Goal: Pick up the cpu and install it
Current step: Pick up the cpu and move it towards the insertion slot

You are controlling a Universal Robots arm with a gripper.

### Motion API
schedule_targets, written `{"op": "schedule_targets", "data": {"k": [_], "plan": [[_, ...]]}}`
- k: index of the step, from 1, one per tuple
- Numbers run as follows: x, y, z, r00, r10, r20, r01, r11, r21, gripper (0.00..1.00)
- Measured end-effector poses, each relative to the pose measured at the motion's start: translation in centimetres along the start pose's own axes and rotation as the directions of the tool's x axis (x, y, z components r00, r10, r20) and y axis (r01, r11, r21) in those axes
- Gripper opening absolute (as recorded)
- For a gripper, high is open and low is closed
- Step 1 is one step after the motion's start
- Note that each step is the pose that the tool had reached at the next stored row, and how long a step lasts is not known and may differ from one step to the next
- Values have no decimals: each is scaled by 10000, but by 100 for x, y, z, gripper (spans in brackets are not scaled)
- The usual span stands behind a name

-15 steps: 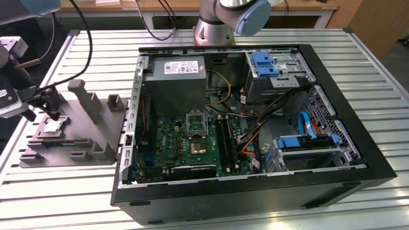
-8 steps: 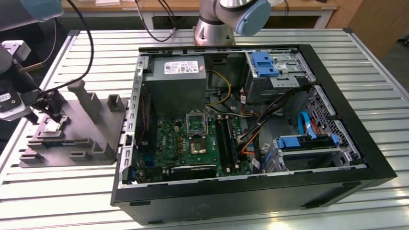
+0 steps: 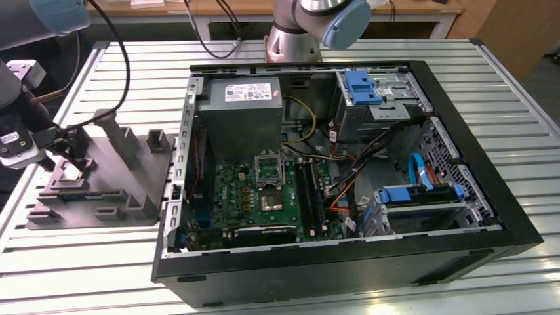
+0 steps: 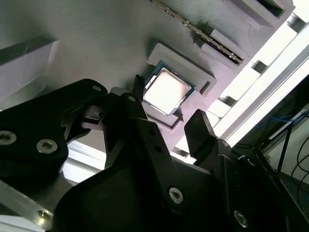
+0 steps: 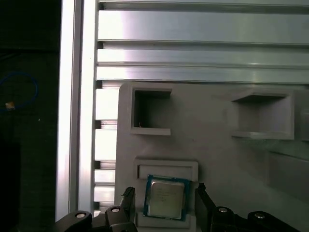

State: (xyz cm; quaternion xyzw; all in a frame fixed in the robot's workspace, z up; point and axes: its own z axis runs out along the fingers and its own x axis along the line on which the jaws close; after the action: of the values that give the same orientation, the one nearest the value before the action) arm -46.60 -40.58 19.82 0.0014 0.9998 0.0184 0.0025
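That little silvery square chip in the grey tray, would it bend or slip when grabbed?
The cpu looks flat and metal-topped, so probably stiff and light. Its shiny top may be slippery. Lying flat in a tray recess, it shouldn't roll.

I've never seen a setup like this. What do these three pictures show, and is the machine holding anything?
A robot arm works at a slatted metal table. The exterior view takes in everything: an open computer case with a green motherboard, and a grey tray beside it. The two wrist views come from cameras riding on the arm, near its gripper. The cpu lies flat in a tray recess. The gripper is open, one finger either side of the chip; nothing is held.
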Motion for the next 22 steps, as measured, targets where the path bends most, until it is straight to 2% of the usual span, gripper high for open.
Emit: {"op": "schedule_targets", "data": {"k": [22], "plan": [[1, -9, 142, 10000, 39, 1, -39, 10000, 14, 60]]}}
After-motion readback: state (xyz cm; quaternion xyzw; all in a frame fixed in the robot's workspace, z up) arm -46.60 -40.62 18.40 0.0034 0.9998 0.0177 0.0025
